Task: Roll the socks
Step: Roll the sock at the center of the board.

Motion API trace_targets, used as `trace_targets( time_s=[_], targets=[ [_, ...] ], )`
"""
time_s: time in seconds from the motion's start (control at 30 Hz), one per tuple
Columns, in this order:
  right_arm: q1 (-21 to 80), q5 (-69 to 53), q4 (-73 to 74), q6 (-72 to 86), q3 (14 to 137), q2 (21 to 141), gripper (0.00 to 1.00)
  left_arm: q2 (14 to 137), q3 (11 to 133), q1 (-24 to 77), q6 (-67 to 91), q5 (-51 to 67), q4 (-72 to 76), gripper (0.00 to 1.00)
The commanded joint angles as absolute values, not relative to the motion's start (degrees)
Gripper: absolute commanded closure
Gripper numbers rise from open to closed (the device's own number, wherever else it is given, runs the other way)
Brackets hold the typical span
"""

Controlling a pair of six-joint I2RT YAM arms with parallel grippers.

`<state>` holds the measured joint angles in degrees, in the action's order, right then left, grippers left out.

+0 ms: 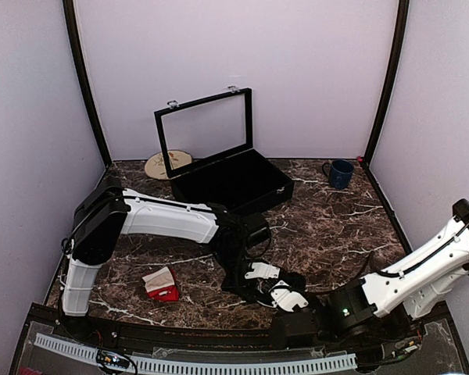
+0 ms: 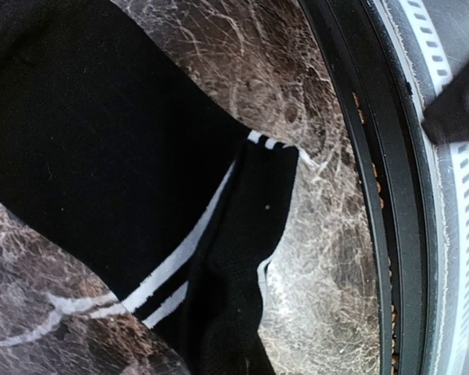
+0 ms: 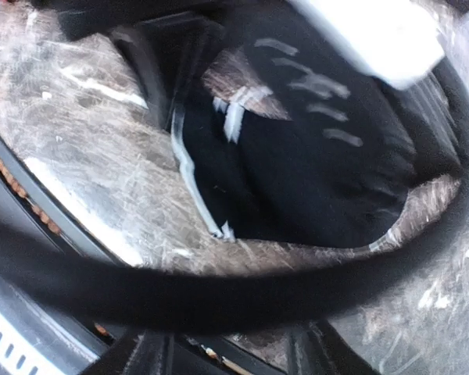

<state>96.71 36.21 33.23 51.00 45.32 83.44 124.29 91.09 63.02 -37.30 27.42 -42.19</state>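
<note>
A black sock (image 2: 102,141) with thin white stripes lies on the marble table near its front edge, between the two arms (image 1: 301,283). My left gripper (image 1: 259,273) is down on it. Its fingers stay out of the wrist view, where the black fabric gathers into a ridge running to the bottom edge. My right gripper (image 1: 288,299) hovers low just right of it, jaws apart. The same sock (image 3: 313,172) fills its view, behind a blurred black band (image 3: 242,301); I cannot tell what the band is. A small red and cream-white bundle of socks (image 1: 162,283) sits apart to the left, untouched.
An open black case (image 1: 227,180) with its glass lid raised stands at the back middle. A round wooden coaster (image 1: 168,164) lies left of it. A blue mug (image 1: 340,173) is at the back right. The black front rail (image 2: 375,195) runs close beside the sock.
</note>
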Motion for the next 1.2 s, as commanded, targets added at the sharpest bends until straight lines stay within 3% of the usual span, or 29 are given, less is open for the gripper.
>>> trace_targets(
  time_s=[0.0, 0.2, 0.6, 1.17],
  targets=[
    [101.1, 47.3, 38.1, 49.4, 50.5, 90.1, 0.47, 124.8, 91.7, 62.7, -37.9, 29.5, -45.2, 1.0],
    [101.2, 49.9, 37.9, 45.3, 51.7, 93.4, 0.38, 124.8, 91.5, 62.7, -37.9, 30.2, -45.2, 1.0],
    [94.6, 46.8, 28.6, 30.3, 49.0, 93.4, 0.33, 124.8, 91.4, 62.8, -38.4, 29.2, -44.8, 1.0],
    [90.6, 40.4, 20.4, 24.4, 46.3, 94.2, 0.35, 125.2, 92.0, 62.8, -38.9, 30.8, -45.3, 1.0]
  ],
)
